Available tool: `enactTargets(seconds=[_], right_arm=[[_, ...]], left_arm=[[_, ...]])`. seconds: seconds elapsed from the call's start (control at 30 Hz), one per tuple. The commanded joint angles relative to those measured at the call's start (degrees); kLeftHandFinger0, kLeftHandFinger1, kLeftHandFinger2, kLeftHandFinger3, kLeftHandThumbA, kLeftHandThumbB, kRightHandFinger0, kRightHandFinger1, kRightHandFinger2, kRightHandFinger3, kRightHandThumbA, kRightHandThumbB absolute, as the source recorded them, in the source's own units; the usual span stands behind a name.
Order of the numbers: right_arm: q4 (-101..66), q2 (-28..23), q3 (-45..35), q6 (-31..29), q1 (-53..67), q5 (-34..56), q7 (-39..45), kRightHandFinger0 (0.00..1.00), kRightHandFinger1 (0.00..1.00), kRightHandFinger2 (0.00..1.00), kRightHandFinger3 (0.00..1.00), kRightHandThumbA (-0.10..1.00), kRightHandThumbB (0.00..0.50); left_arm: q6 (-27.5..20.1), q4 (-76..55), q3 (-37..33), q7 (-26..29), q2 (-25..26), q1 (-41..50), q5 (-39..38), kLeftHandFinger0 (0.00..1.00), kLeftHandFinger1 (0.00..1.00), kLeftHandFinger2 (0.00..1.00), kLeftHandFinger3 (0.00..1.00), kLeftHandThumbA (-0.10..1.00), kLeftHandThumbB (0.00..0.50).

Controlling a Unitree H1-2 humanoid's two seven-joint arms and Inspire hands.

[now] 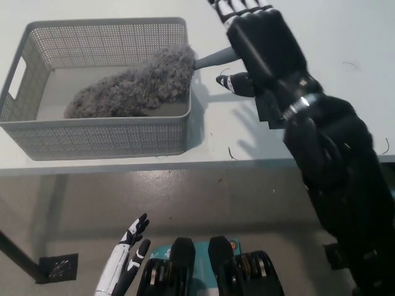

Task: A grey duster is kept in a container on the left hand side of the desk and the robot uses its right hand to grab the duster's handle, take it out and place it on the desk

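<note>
White bench (358,31) carries the container (105,26). The grey duster (136,86) lies inside, its handle (212,59) poking out beneath my right robot hand (262,46), which is spread wide and empty. I should lower, wrap the handle squarely, then lift. My left robot hand (125,259) rests low, open.

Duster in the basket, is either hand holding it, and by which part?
Nothing is held. The right hand is open over the duster's handle, not closed on it; the left hand rests low, empty.
</note>
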Motion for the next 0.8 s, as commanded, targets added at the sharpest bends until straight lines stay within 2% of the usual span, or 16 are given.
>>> enactTargets(seconds=[0.0, 0.43, 0.77], right_arm=[[5.9, -1.4, 2.6, 8.2, -7.5, -10.4, 3.8, 1.00, 1.00, 1.00, 1.00, 1.00, 0.500], [13.6, 1.3, 5.8, 12.4, -10.9, -9.3, 0.3, 1.00, 1.00, 1.00, 1.00, 1.00, 0.500], [18.9, 3.6, 7.1, 13.5, -12.7, -8.5, -3.7, 1.00, 1.00, 1.00, 1.00, 1.00, 0.500]], left_arm=[[-5.2, -1.8, -0.4, 1.2, 1.2, -0.8, 1.8, 1.00, 1.00, 1.00, 1.00, 1.00, 0.114], [-5.4, -2.1, -0.3, 0.8, 1.4, -0.7, 2.5, 1.00, 1.00, 1.00, 1.00, 1.00, 0.096], [-5.6, -1.8, -0.4, 0.1, 1.6, -0.9, 2.0, 1.00, 1.00, 1.00, 1.00, 1.00, 0.102]])
